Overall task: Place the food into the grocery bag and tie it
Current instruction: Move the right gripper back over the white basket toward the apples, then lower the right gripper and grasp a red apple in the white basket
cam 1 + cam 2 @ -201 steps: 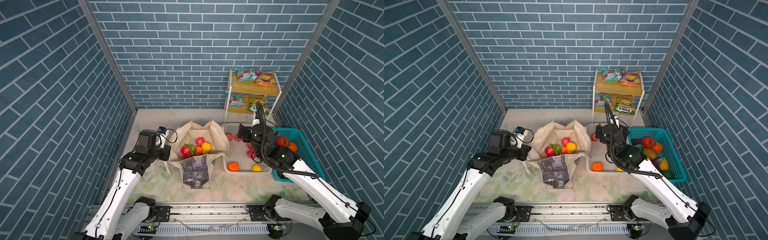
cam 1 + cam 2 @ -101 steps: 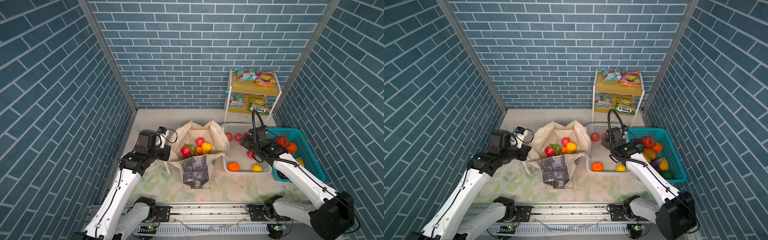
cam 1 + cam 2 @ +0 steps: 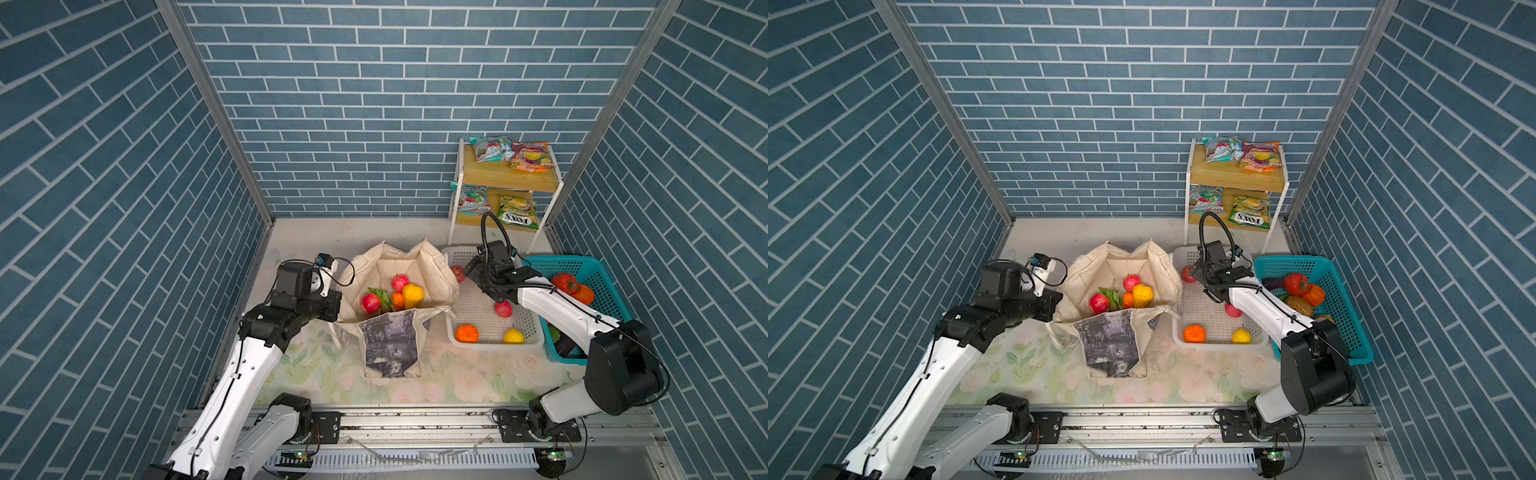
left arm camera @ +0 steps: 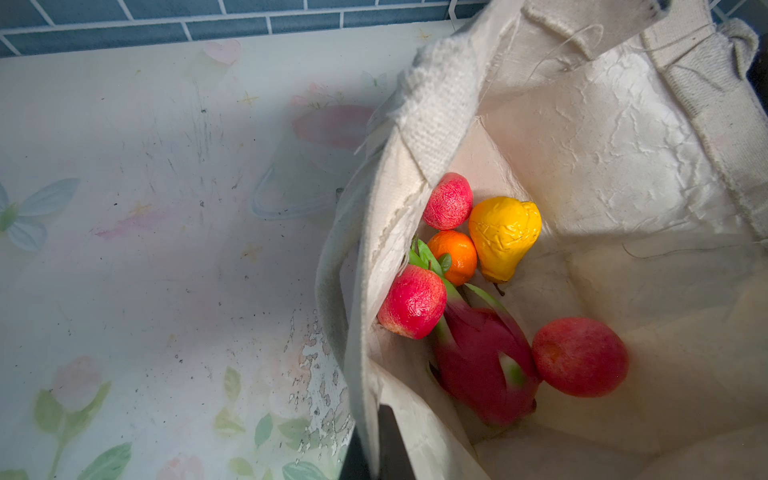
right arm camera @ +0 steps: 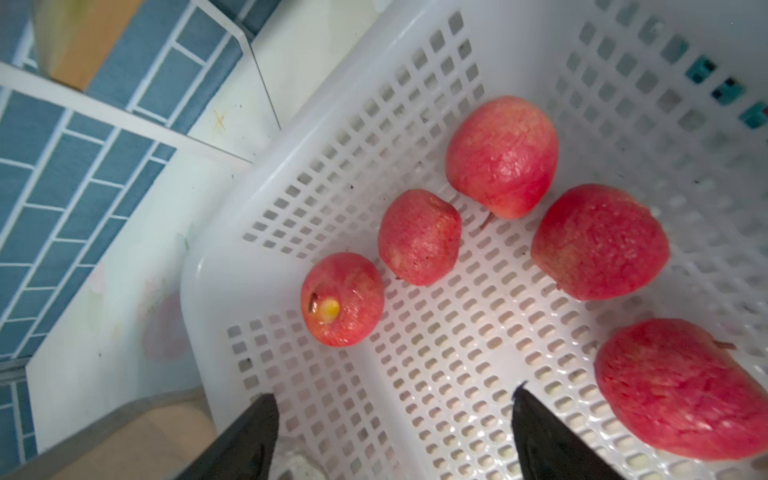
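The cream grocery bag (image 3: 399,259) stands open mid-table, its printed panel (image 3: 388,345) facing the front. Food lies inside it: a yellow pear (image 4: 505,237), an orange (image 4: 455,255), a dragon fruit (image 4: 484,357) and three red apples (image 4: 413,307). My left gripper (image 4: 374,453) is shut on the bag's left rim (image 3: 345,299). My right gripper (image 5: 392,401) hangs open low inside the white basket (image 3: 478,307), with nothing between its fingers. Several red apples (image 5: 419,237) lie just ahead of it. An orange (image 3: 466,333) and a yellow fruit (image 3: 514,336) sit at the basket's near end.
A teal basket (image 3: 602,286) of toy vegetables stands right of the white one, under my right arm. Behind them a small wooden shelf (image 3: 509,178) carries several snack packets (image 3: 528,154). Blue brick walls close in three sides.
My right arm has dropped and reached into the far end of the white basket, its jaws slightly narrower. The left arm and bag have not moved.
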### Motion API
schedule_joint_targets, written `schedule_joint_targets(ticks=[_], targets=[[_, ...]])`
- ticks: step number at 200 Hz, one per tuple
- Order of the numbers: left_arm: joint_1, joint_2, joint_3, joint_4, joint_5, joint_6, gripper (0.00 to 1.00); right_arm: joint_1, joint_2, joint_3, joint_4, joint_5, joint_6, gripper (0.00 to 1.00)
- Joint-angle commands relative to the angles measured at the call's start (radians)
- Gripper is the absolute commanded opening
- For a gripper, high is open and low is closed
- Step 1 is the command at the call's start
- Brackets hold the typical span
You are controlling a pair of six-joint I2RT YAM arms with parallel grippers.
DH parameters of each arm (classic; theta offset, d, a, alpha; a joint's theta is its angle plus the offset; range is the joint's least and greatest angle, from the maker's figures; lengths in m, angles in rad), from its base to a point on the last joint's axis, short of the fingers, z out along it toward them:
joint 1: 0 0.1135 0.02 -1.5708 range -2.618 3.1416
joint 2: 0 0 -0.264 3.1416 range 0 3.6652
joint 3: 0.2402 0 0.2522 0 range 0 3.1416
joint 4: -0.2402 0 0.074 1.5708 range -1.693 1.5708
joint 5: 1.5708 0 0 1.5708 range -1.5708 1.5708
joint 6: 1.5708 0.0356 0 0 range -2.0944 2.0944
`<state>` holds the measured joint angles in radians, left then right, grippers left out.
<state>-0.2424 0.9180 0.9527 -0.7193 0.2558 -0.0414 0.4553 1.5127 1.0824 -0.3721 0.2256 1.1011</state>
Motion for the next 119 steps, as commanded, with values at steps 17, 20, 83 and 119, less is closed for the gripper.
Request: schedule_joint_targets(ticks=[17,20,83,119], targets=[[0.005,-0.002,-0.011,0.022,-0.001,-0.002,0.00,-0.003,0.067,0.059,-0.018,0.062,0.184,0.88],[0.005,-0.003,-0.011,0.022,-0.001,-0.002,0.00,-0.003,0.073,0.062,-0.018,0.060,0.194,0.88],[0.005,-0.005,-0.010,0.021,-0.007,-0.002,0.00,-0.002,0.194,0.157,-0.007,-0.009,0.258,0.88],[0.005,-0.008,-0.009,0.022,-0.007,-0.002,0.00,-0.001,0.253,0.180,0.012,-0.045,0.285,0.87]])
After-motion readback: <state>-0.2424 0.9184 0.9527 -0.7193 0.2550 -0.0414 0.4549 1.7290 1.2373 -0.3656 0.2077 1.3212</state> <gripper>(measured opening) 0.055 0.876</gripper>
